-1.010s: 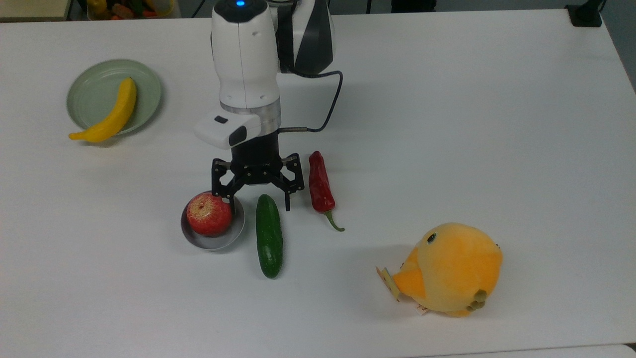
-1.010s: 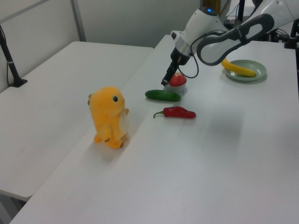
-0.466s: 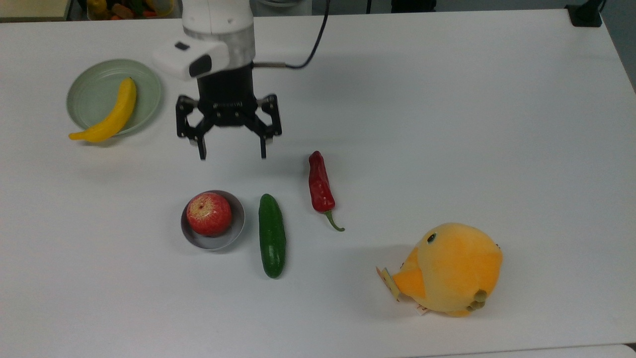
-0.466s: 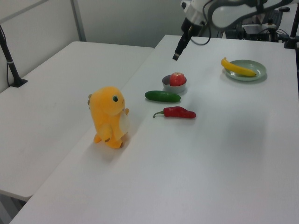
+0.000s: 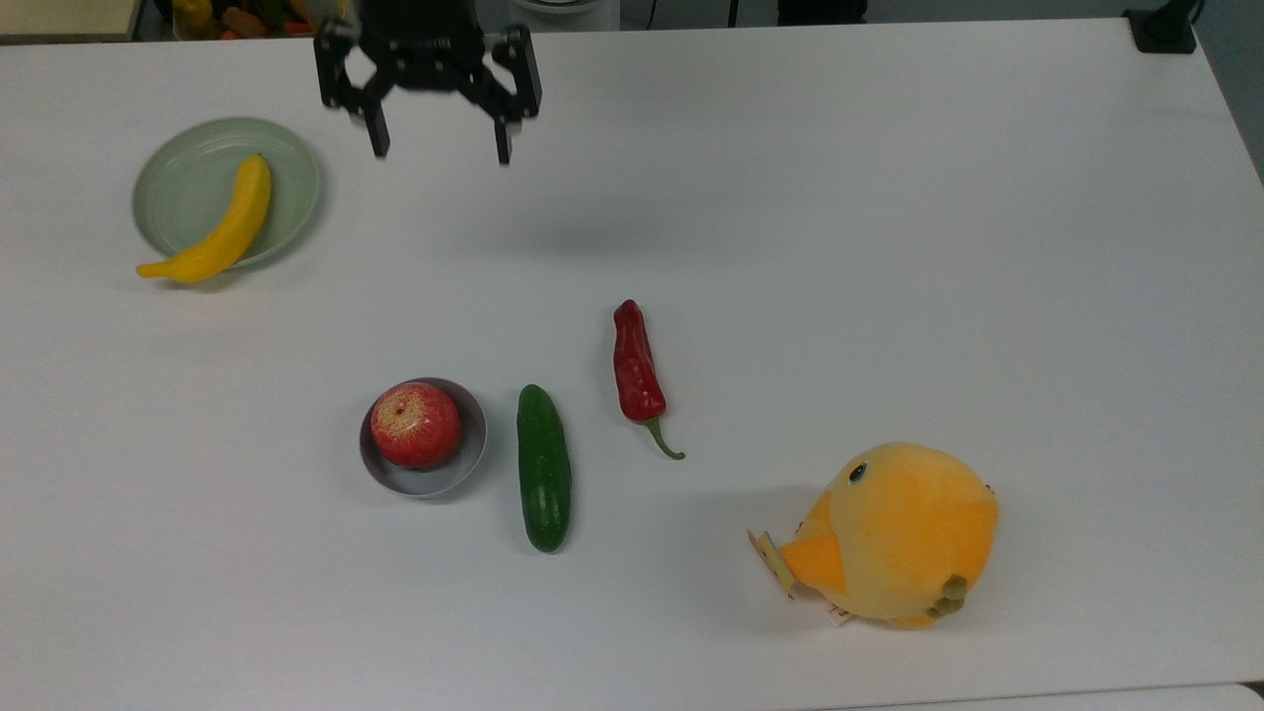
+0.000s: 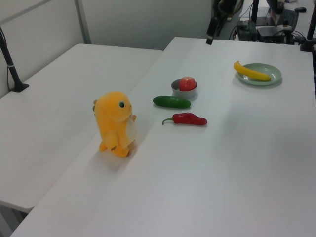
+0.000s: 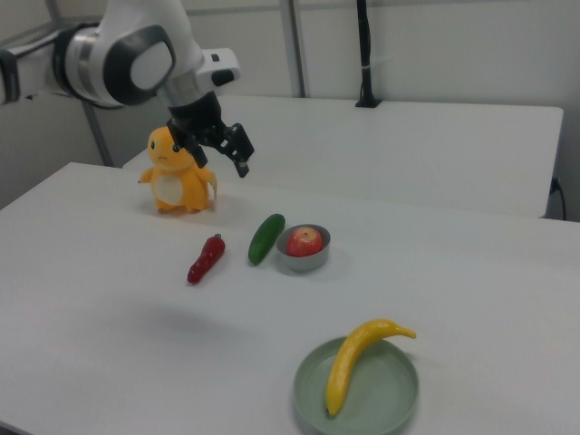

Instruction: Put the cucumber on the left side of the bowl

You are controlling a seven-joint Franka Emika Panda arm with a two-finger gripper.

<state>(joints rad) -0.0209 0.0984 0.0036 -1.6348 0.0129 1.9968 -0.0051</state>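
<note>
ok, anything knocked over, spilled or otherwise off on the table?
Nothing spilled or damaged. One oddity: the banana overhangs the green plate, tip above the table. The apple sits in the bowl, the cucumber lies flat beside it, and the plush is upright.

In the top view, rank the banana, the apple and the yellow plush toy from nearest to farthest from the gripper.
Gripper at the top view's top edge.
1. Banana, on the plate at the top view's left.
2. Apple, in the bowl, below the gripper.
3. Plush toy, the top view's lower right.
</note>
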